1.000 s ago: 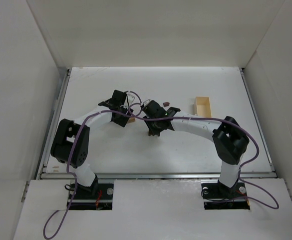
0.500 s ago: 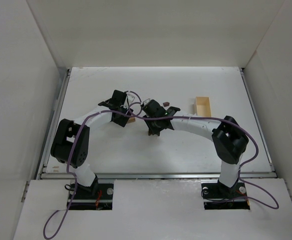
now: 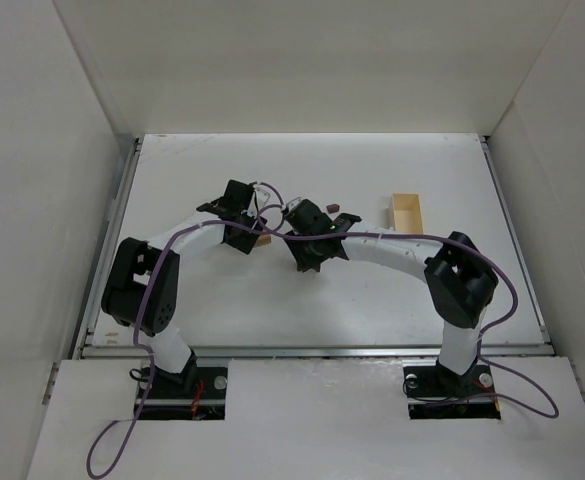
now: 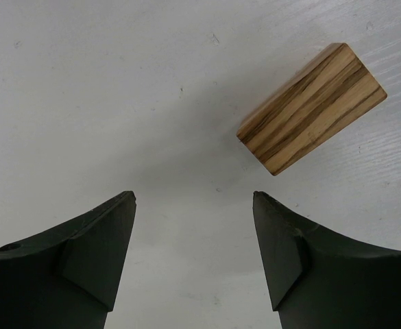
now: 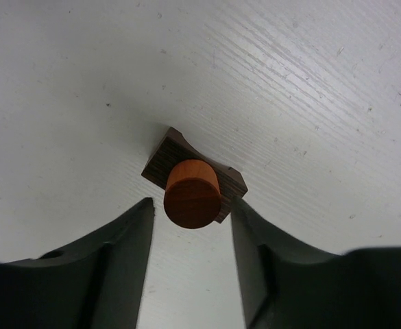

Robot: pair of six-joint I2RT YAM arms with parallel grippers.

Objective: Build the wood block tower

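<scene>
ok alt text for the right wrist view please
A small orange-brown wooden cylinder stands on a dark brown notched wooden block on the white table. The open right gripper straddles the cylinder, its black fingers showing slim gaps either side.

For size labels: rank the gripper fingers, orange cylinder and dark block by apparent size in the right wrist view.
1. Right gripper fingers, inflated by nearness.
2. Dark block.
3. Orange cylinder, standing on it.
</scene>
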